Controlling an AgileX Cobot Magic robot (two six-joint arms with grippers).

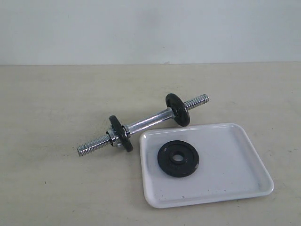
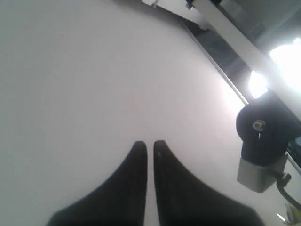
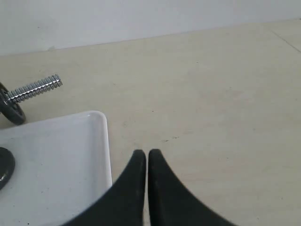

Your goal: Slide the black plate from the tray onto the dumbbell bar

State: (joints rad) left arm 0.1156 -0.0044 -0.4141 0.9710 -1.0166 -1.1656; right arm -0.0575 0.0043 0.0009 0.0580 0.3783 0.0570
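White shallow rectangular tray (image 1: 230, 165) on beige desk (image 1: 56, 103), flat matte-black round plate (image 1: 188, 165) lying inside it.
Chrome threaded dumbbell bar (image 1: 149, 121) just behind tray, on desk; left tool (image 2: 149, 145), right tool (image 3: 146, 154) both pressed together, empty.

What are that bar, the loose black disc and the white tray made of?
The dumbbell bar looks like chrome-plated steel: mirror-bright highlights, cut threads at both ends. The black plate seems cast metal with a matte black coating, hardly any shine. The tray is smooth, faintly glossy white, probably plastic, possibly ceramic; the look leaves it open.
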